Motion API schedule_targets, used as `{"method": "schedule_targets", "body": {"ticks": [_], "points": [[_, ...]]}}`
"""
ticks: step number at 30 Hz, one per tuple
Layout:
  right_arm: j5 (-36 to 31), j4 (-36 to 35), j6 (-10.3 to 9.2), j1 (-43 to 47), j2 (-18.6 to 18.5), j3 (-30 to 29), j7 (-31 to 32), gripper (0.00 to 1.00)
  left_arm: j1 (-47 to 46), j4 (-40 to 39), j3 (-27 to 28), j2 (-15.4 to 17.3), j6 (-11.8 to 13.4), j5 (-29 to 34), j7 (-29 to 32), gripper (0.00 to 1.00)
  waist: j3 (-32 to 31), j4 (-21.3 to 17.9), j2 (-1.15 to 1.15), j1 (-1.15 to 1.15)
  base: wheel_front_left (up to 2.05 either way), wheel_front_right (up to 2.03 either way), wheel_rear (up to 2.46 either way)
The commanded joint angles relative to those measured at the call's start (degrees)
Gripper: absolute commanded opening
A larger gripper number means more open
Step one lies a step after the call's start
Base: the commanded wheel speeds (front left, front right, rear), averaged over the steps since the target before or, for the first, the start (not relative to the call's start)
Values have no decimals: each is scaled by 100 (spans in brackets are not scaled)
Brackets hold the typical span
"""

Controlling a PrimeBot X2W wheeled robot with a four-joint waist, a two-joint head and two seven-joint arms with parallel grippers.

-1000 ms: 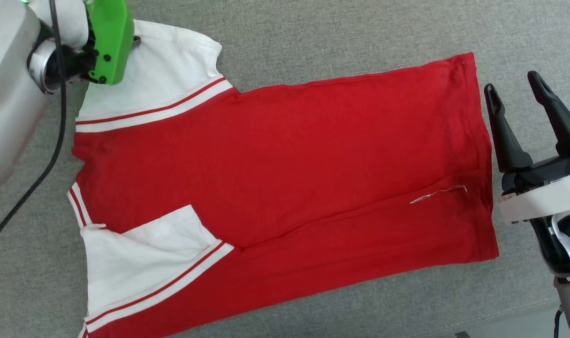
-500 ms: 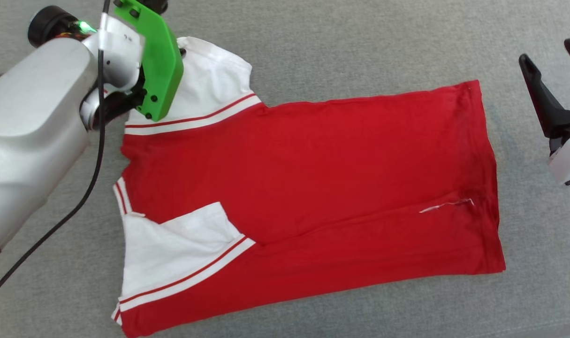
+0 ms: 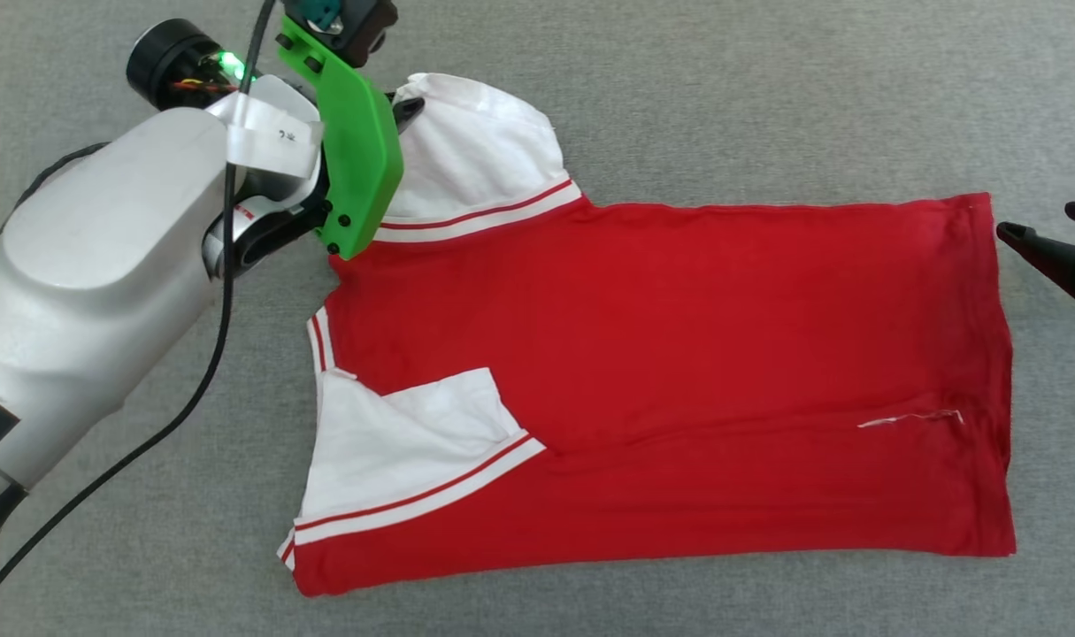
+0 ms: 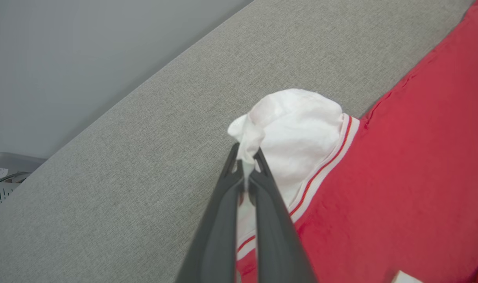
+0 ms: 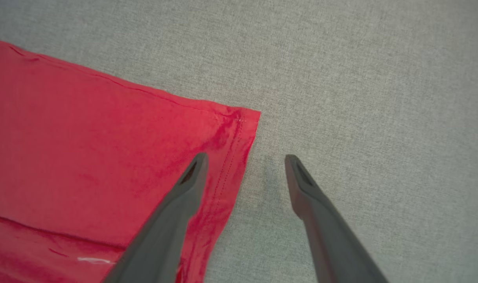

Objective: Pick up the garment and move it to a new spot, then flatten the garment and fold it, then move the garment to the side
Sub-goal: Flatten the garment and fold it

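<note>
The garment [image 3: 679, 354], a red shirt with white sleeves and red-and-white trim, lies spread on a grey fabric surface, plain red face up. Its near sleeve [image 3: 404, 451] is folded onto the body. My left gripper [image 3: 410, 108] is at the far sleeve [image 3: 479, 150]. In the left wrist view the left gripper [image 4: 245, 155] is shut on the bunched edge of that sleeve [image 4: 298, 122], which is lifted slightly. My right gripper [image 3: 1037, 221] stands open beside the hem's far corner. In the right wrist view the right gripper [image 5: 245, 157] straddles the hem edge [image 5: 239, 149], one finger over the red cloth.
The grey fabric surface [image 3: 767, 88] extends on all sides of the shirt. In the left wrist view its far edge [image 4: 152, 78] meets a grey wall, with a pale box [image 4: 2, 177] at the left. A black cable [image 3: 192, 398] trails from my left arm.
My left gripper has closed on the far sleeve's edge and bunched it upward. The head camera has turned, shifting the whole picture right. The right gripper stays open.
</note>
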Motion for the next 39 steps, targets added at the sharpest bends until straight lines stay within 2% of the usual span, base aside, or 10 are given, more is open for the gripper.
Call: {"method": "schedule_targets", "body": {"ticks": [1, 9, 14, 17, 18, 19, 20, 21, 32, 39], "points": [[30, 98, -3, -174, 16, 37, 73, 100, 13, -43, -18, -31, -16, 52, -63, 0, 108, 117, 0, 0, 0, 0, 0], [-329, 1016, -3, -733, 240, 395, 122, 100, -164, -241, -45, -127, -16, 192, -267, 0, 462, 356, 0, 0, 0, 0, 0], [-336, 1356, -3, -741, 370, 668, 11, 100, -223, -248, -52, -143, -16, 212, -339, 0, 551, 399, 0, 0, 0, 0, 0], [-295, 1477, -3, -643, 315, 934, 29, 100, -221, -237, -64, -139, -16, 194, -370, 0, 562, 396, 0, 0, 0, 0, 0], [-251, 1506, -3, -619, 308, 979, 23, 94, -216, -228, -68, -134, -16, 188, -379, 0, 556, 388, 0, 0, 0, 0, 0], [-212, 1527, -3, -610, 303, 1012, -42, 33, -207, -216, -73, -125, -16, 176, -386, 0, 543, 373, 0, 0, 0, 0, 0], [-191, 1540, -3, -612, 297, 1035, -115, 13, -198, -206, -77, -118, -16, 167, -391, 0, 527, 361, 0, 0, 0, 0, 0], [-174, 1548, -3, -620, 286, 1066, -221, 0, -183, -190, -84, -105, -16, 158, -398, 0, 494, 342, 0, 0, 0, 0, 0], [112, 1371, -3, -518, 95, 1248, -1515, 0, 207, -180, -128, 71, -15, 22, -631, 0, -196, 220, 0, 0, 0, 0, 0], [265, 1101, -3, 85, -105, 1281, -2248, 0, 764, -623, -138, 369, 190, -64, -816, 0, -607, 223, 0, 0, 0, 0, 0]]}}
